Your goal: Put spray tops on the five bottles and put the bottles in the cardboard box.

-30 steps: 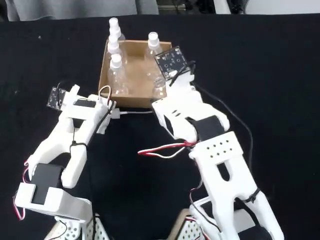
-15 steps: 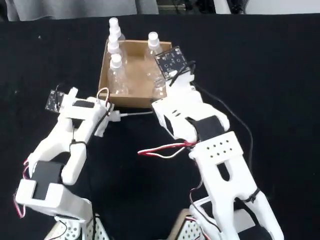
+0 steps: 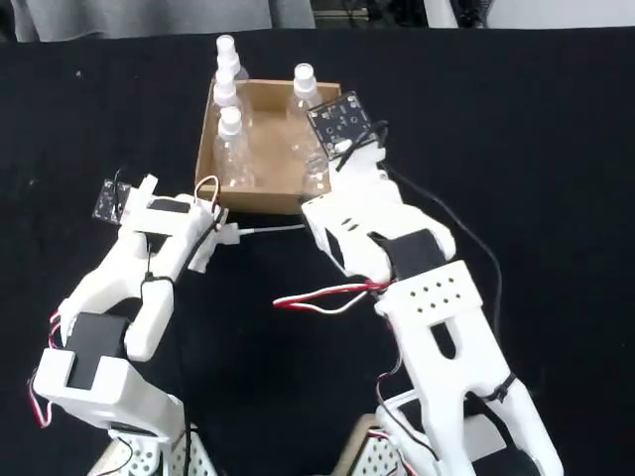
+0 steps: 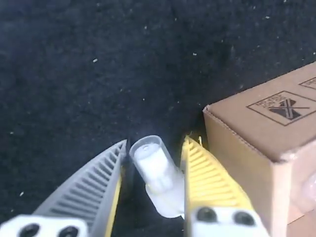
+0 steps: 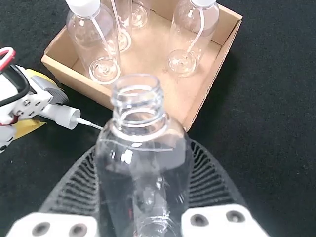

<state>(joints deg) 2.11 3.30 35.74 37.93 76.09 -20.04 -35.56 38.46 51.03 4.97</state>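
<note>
- Spray top: white plastic, short rounded cylinder, between left fingers, which are part open around it. One finger grey, the other yellow, both ribbed.
- Thin white tube sticking out of that spray top, lying along and near the front wall of the cardboard box.
- Open bottle: clear plastic, round body, threaded neck without a cap. Clamped by right fingers, spread only as far as its body is wide. Held just before the front edge of the box.
- Compared with a second ago: left arm lowered a little. Right arm and open bottle unmoved.
- Four capped bottles: clear with white tops, standing upright inside the box.
- Box of brown cardboard with low walls and an open top.
- Desk covered in black cloth, flecked with pale lint.
</note>
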